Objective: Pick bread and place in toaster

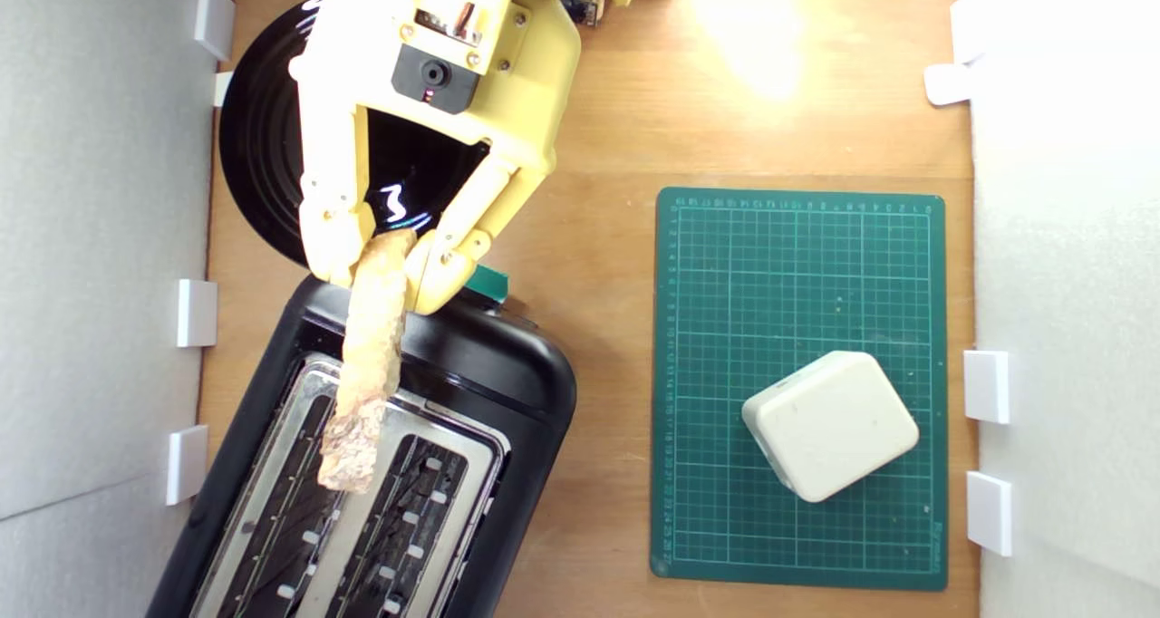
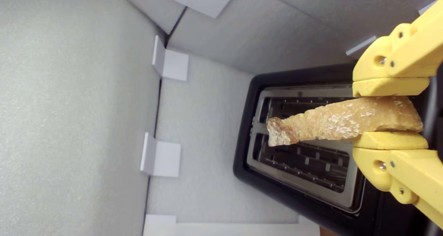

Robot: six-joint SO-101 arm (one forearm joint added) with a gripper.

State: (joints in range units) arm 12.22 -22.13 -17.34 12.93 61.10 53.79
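My yellow gripper [image 1: 385,260] is shut on the bread [image 1: 370,355], a thin slice seen edge-on with a tan crust. In the exterior view the slice sticks out from the fingers over the silver top of the black toaster [image 1: 507,373], above the strip between its two long slots. The wrist view shows the bread [image 2: 332,123] pinched between both pads [image 2: 391,87], hanging above the toaster [image 2: 249,132] and crossing the divider between the slots. A teal lever [image 1: 489,281] peeks out beside the gripper.
A round black plate [image 1: 263,165] lies under the arm at the exterior view's upper left. A cream rounded block [image 1: 829,423] rests on the green cutting mat [image 1: 797,255]. White foam walls with small white brackets [image 1: 197,312] line both sides.
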